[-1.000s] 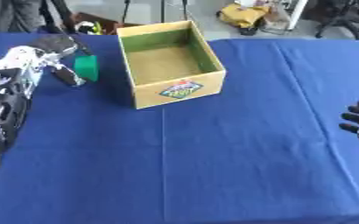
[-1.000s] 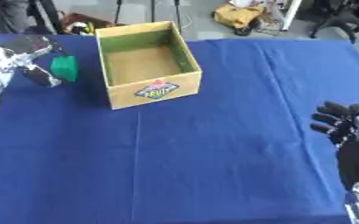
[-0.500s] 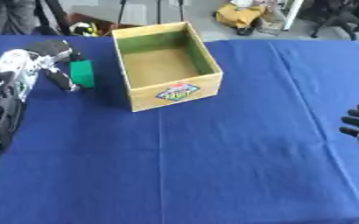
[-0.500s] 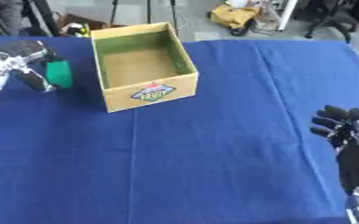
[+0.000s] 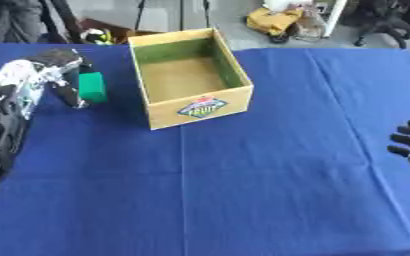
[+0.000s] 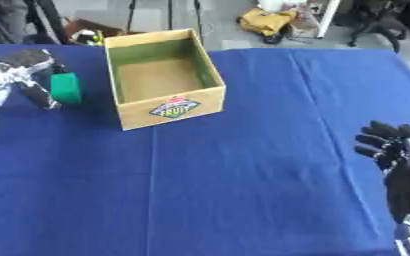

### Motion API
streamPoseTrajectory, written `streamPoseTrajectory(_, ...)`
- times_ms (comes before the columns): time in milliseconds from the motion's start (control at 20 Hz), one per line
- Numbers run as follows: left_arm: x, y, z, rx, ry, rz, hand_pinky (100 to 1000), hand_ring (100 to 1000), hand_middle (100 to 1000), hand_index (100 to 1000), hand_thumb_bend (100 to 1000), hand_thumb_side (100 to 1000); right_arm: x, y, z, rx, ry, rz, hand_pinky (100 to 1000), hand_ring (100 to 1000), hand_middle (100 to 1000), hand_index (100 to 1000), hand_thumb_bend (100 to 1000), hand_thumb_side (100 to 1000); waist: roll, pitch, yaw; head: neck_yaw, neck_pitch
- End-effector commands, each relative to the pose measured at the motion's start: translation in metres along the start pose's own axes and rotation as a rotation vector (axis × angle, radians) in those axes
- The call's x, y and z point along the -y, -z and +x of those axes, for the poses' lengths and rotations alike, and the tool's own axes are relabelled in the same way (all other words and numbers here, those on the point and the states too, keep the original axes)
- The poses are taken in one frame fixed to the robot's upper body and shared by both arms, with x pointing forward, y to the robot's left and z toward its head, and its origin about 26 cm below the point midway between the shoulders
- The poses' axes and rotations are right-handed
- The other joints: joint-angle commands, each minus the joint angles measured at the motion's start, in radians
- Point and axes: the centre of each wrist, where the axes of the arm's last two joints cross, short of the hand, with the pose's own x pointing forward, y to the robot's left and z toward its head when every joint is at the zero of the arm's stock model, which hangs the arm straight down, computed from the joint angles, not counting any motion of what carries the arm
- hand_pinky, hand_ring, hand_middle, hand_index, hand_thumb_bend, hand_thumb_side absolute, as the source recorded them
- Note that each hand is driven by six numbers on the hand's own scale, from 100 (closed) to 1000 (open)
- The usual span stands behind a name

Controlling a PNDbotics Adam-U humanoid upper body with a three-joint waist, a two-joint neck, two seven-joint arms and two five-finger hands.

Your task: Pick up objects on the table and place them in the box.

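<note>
Left hand (image 5: 58,67) at the far left of the blue table (image 5: 243,175), arm coming in along the left edge. Its fingers and thumb are curled round a green block (image 5: 92,86); block sits at the fingertips, on the hand's right side, above the cloth or just on it, can't tell which. Block is upright, a chunky cube, green all over.

Box (image 5: 189,77) stands just right of the left hand and block, close but not touching. Yellow cardboard, open top, green inner walls, brown floor, a fruit logo on the near wall. Nothing visible inside it. It sits slightly askew, the near wall turned toward the robot.

Right hand (image 6: 390,150) well apart from the box, at the right edge of the table, low in the right eye view. Fingers point left, relaxed and spread, holding nothing; palm not touching any object.

Clutter on the floor past the far table edge, too blurred to name.
</note>
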Motion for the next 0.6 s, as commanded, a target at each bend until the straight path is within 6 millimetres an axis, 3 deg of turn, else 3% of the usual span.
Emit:
streamPoseTrajectory(50, -0.031, -0.003, 0.003, 0.061, -0.036, 0.094, 633, 357, 240, 466, 293, 100, 0.005, 0.003, 0.006, 0.021, -0.016, 0.003, 729, 754, 717, 799, 100, 1000, 0.001, -0.022, 0.002, -0.004, 0.001)
streamPoseTrajectory(400, -0.09, -0.017, 0.031, 0.282, -0.103, 0.277, 634, 359, 245, 470, 269, 100, 0.008, 0.0, 0.004, 0.011, -0.024, -0.002, 729, 753, 717, 799, 100, 1000, 0.007, -0.037, 0.013, -0.009, 0.016)
streamPoseTrajectory(600, -0.097, -0.01, 0.064, 0.335, -0.121, 0.318, 636, 374, 253, 476, 244, 100, 0.007, 0.001, 0.004, 0.01, -0.018, 0.003, 729, 753, 716, 799, 100, 1000, 0.006, -0.041, 0.012, -0.006, 0.014)
